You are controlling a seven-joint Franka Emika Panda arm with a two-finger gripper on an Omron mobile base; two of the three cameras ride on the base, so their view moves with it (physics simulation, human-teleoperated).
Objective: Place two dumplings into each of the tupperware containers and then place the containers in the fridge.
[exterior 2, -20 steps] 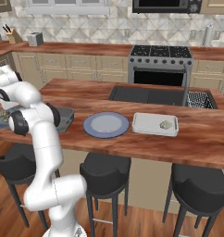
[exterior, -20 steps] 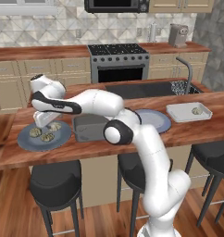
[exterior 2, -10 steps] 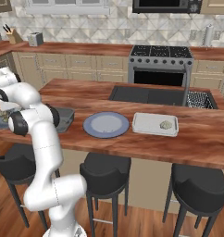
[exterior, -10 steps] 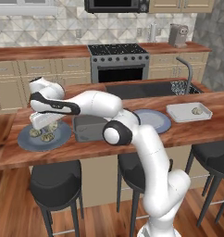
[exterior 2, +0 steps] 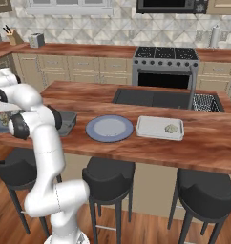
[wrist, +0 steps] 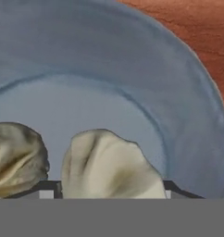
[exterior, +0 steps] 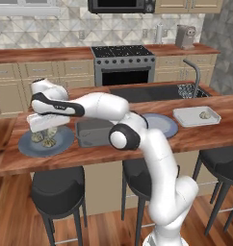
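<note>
Hand hanging low over blue plate (exterior: 45, 142) at left end of desk (exterior: 137, 146). Pincer (wrist: 113, 187) straddling dumpling (wrist: 111, 167), dark tips showing either side of it. Can't tell from here if jaws are gripping or just bracketing. Second dumpling (wrist: 16, 157) sitting just beside, same plate. Grey tupperware container lying next to plate. Empty plate (exterior 2: 109, 128) mid-desk. Tupperware container (exterior 2: 160, 127) lying near sink, one dumpling (exterior 2: 171, 128) resting in it.

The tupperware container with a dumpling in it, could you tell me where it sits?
The tupperware container sits on the island counter, right of the empty blue plate, in front of the sink.
</note>
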